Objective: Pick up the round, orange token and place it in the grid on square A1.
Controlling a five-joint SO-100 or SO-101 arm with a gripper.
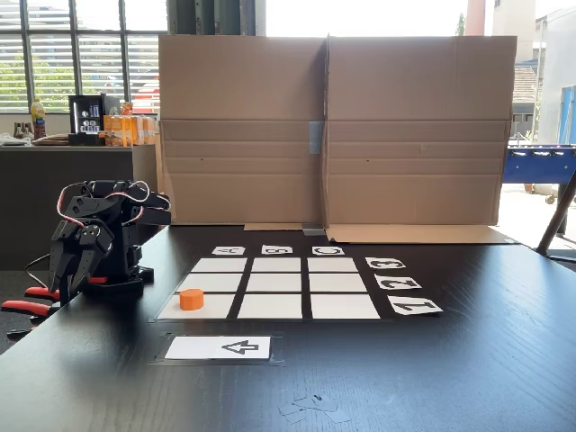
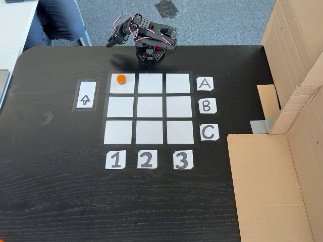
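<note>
The orange token point(image 1: 191, 299) point(image 2: 121, 78) stands upright on square A1 point(image 1: 220, 309) point(image 2: 127, 87), the corner cell of the grid point(image 1: 276, 283) point(image 2: 150, 107) where row A meets column 1. It sits toward that cell's edge nearest the arm. The black arm is folded up at the table edge just beyond the grid. Its gripper point(image 1: 65, 286) point(image 2: 109, 44) hangs clear of the token, a good hand's width away, and its fingers are partly open with nothing between them.
A white card with a black arrow point(image 1: 219, 347) point(image 2: 86, 96) lies beside the grid's column 1. Tall cardboard walls point(image 1: 328, 135) point(image 2: 298, 75) stand past the A B C labels. Red clamps point(image 1: 27, 308) grip the table edge by the arm's base. A seated person's leg point(image 2: 55, 20) is near that corner.
</note>
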